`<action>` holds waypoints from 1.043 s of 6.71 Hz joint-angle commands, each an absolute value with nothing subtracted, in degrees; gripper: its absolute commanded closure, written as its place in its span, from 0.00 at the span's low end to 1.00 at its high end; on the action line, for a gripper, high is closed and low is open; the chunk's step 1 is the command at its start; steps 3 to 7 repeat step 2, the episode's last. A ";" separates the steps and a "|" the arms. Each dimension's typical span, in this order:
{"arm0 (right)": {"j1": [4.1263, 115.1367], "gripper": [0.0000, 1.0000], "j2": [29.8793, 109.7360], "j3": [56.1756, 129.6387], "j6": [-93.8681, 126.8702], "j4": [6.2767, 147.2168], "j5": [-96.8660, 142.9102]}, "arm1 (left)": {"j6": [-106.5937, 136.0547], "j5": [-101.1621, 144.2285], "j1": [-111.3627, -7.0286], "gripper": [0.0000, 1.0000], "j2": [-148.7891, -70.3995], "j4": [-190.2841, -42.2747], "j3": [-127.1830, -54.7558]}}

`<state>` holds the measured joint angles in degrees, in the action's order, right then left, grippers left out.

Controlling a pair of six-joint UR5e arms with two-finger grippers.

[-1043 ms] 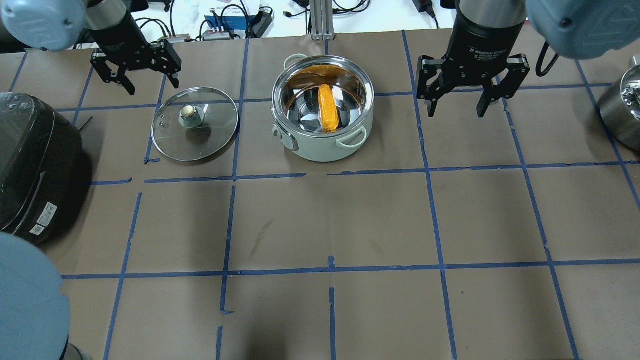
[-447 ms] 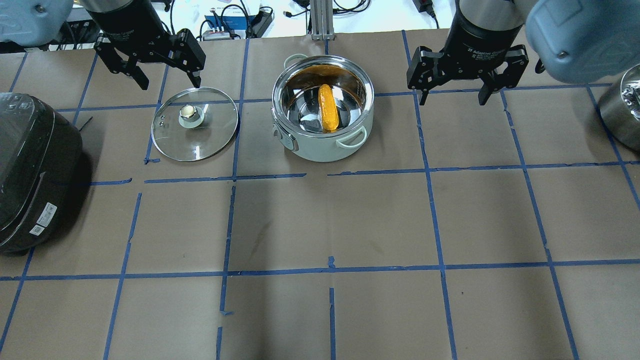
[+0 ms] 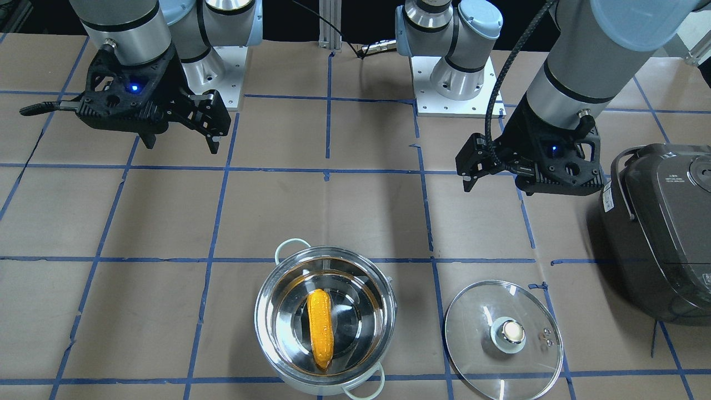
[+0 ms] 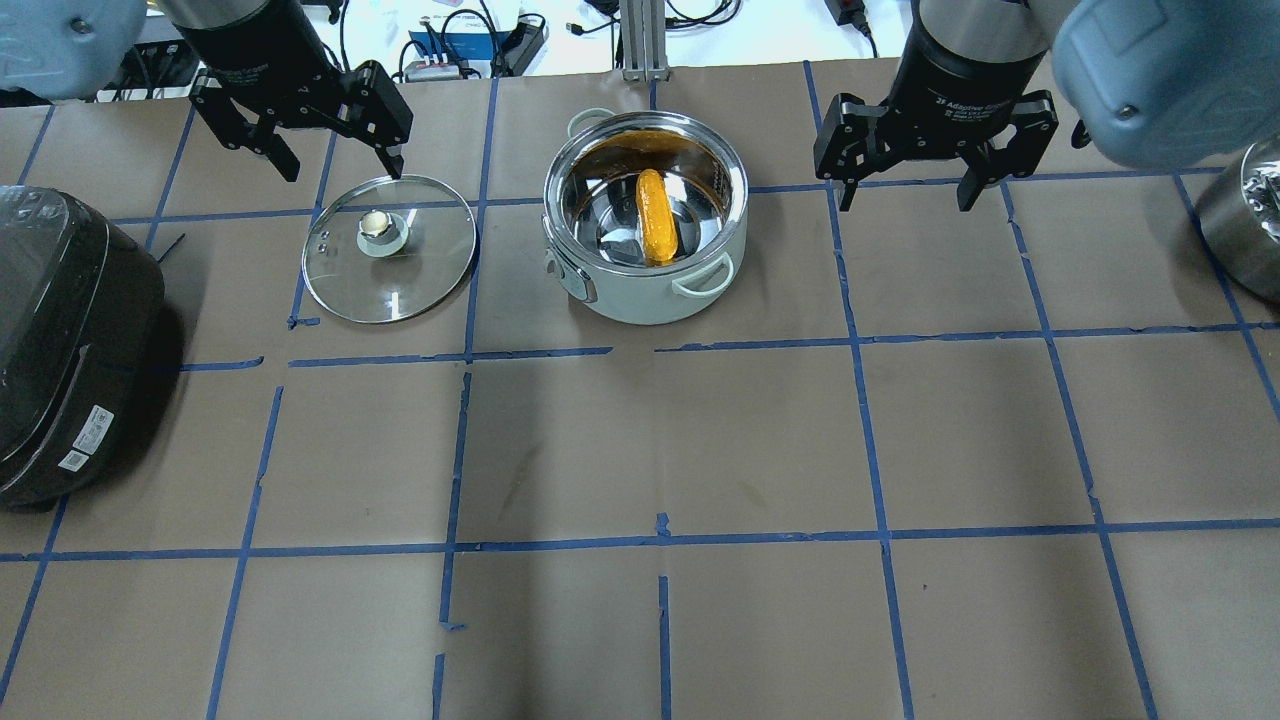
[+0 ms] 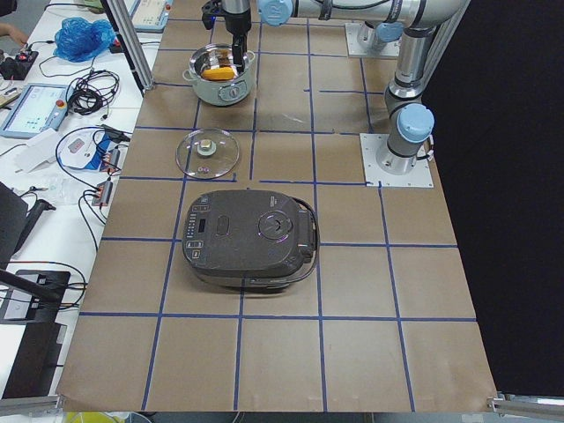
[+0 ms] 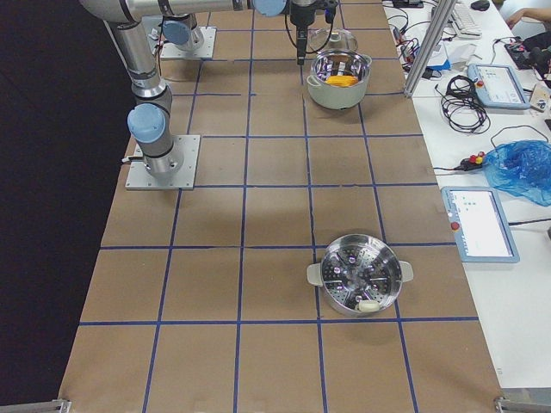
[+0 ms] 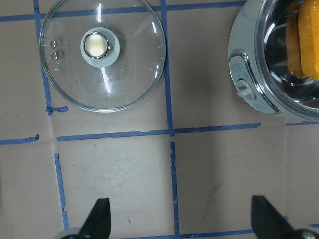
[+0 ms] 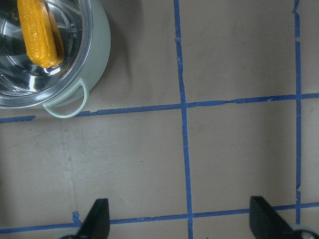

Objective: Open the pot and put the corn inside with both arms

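Observation:
The steel pot (image 4: pixel 650 300) stands open at the far middle of the table, with the yellow-orange corn (image 4: pixel 655 217) lying inside it. The glass lid (image 4: pixel 425 270) lies flat on the table to the pot's left, knob up. My left gripper (image 4: pixel 340 165) is open and empty, raised over the lid's far edge. My right gripper (image 4: pixel 905 200) is open and empty, raised to the right of the pot. The front-facing view shows the corn (image 3: pixel 320 328) in the pot (image 3: pixel 260 325) and the lid (image 3: pixel 477 344) beside it. The wrist views show the lid (image 7: pixel 102 52) and the corn (image 8: pixel 37 32) from above.
A large dark rice cooker (image 4: pixel 70 330) sits at the table's left edge. A second steel pot with a steamer insert (image 4: pixel 1245 220) stands at the right edge. The arm bases (image 3: pixel 450 83) are at the robot's side of the table.
The open left gripper has risen and shifted right over the lid's far edge; the right one has opened wider. Pot, corn and lid have not moved.

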<state>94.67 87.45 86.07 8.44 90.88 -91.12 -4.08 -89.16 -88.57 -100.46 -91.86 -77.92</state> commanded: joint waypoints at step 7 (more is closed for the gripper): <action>94.75 0.00 87.54 86.13 8.44 90.88 -91.14 | -4.39 -89.12 -88.42 0.00 -100.55 -91.76 -77.87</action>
